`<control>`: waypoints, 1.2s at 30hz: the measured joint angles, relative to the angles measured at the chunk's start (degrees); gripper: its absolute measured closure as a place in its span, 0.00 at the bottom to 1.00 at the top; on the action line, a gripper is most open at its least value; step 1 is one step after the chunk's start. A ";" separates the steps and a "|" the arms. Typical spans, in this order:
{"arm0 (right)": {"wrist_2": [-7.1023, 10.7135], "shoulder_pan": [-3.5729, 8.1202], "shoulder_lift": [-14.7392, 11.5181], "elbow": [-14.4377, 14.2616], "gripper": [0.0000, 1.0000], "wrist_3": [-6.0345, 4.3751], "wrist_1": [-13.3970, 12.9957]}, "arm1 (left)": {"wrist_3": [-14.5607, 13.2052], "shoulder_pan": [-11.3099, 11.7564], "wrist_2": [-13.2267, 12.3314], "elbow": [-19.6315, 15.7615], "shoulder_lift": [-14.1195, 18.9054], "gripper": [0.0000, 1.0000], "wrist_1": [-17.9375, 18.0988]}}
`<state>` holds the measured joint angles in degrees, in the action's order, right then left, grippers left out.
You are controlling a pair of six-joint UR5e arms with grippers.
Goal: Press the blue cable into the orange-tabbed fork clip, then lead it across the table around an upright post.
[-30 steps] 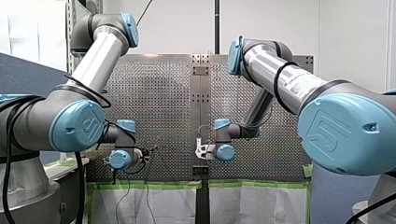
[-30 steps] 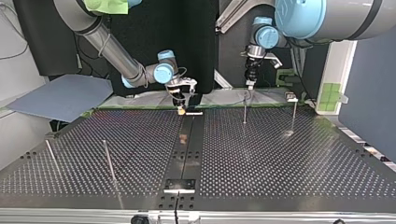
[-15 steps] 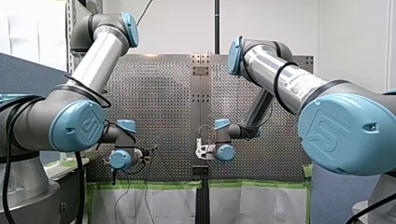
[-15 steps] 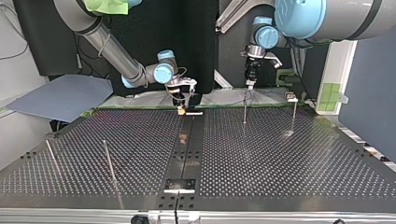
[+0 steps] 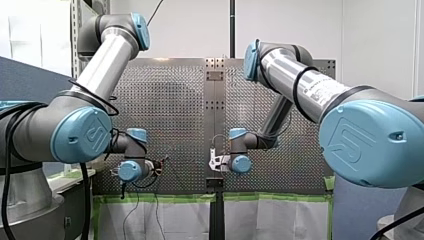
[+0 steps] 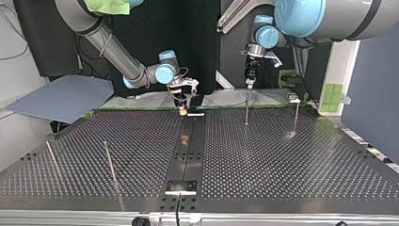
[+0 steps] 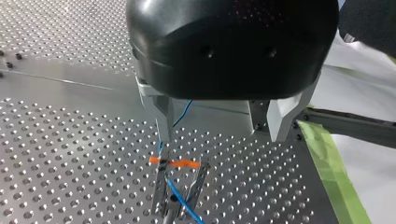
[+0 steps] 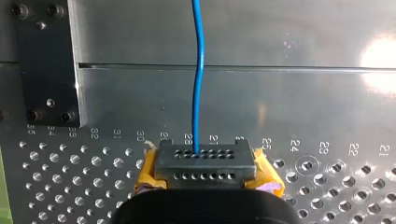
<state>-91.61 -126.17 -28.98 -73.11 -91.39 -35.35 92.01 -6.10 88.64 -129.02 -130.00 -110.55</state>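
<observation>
Right end effector (image 8: 205, 173): clenched on the cable. Yellow pads (image 8: 145, 176) flank a grey perforated block (image 8: 205, 160), and the cable leaves from the block's middle.
Cable (image 8: 200, 74): blue, running straight ahead from that grip over the bench's plain strip.
Bench (image 8: 303, 107): the numbers by the hole row just ahead of the pads read 32, 31, 30, 28, 27, 25, 24, 23, 22, 21.
Left end effector (image 7: 222, 135): released, metal fingers (image 7: 164, 122) wide apart, holding nothing. The cable passes close along one finger; I cannot tell if they touch.
Clip (image 7: 176, 164): under that finger, with orange tabs across two metal prongs. The cable runs down between the prongs.
Posts (image 6: 109, 162): two thin ones at the top view's near left, well apart from both end effectors.
Arm print: lettering on my right arm (image 5: 310, 85) in the front view is too small to read.
</observation>
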 joint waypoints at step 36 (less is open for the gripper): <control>0.26 0.36 0.21 0.02 1.00 0.01 0.09 | 1.20 -15.67 17.00 13.99 -1.43 0.00 -8.72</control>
<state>-91.35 -125.81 -28.77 -73.10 -91.37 -35.25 93.21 -21.77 105.64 -115.03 -131.43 -119.27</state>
